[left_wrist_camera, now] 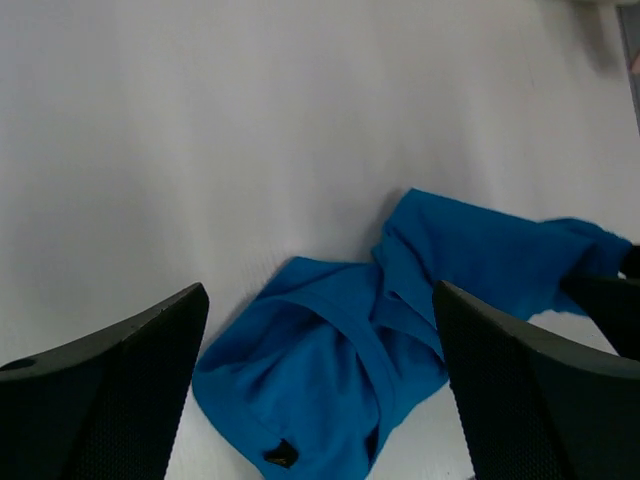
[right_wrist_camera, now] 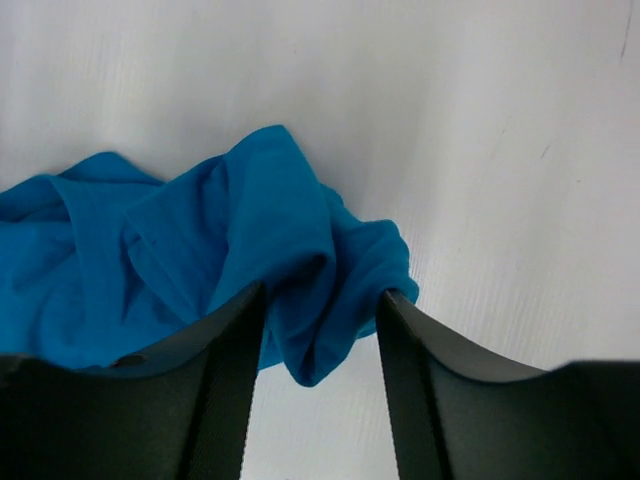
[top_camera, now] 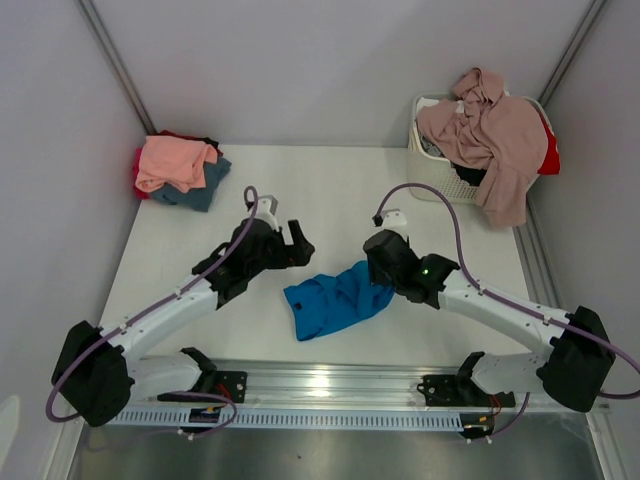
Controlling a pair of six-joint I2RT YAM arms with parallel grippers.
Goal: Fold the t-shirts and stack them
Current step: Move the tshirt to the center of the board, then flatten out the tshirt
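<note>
At a fold of the bright blue cloth t-shirt (top_camera: 335, 300) with my right gripper (top_camera: 380, 278) half open. In the right wrist view the cloth bunches up and fills the gap between the two black fingers (right_wrist_camera: 225, 380), but that jaw pair is half open, not closed on fabric, at the shirt's right-hand edge.

My left gripper (top_camera: 300, 250) hangs just above the shirt's left side, jaws wide apart and nothing between them. The left wrist view shows both fingers (left_wrist_camera: 120, 390) straddling the crumpled cloth without touching it.

The shirt is a crumpled heap on the white flat table (top_camera: 330, 190), centre-front, between my two arms. It is not flat, and folds overlap. I can't pick out sleeves or hem for certain.

Why this pose: my guess is one side gets anchored while the other hand takes the opposite edge, so I can pull the shirt out flat before folding.

The finished pile sits at the far left corner, well apart, with a salmon pink folded t-shirt (top_camera: 172, 160) on top and a slate blue-grey t-shirt (top_camera: 205, 188) under it. That is where the blue one should end up.

More work waits at the far right, where a dusty mauve-pink t-shirt (top_camera: 495, 135) is draped over the white slatted plastic basket (top_camera: 440, 180).

Risk: my right grip may close on more than one layer, which would drag the heap instead of spreading it.
</note>
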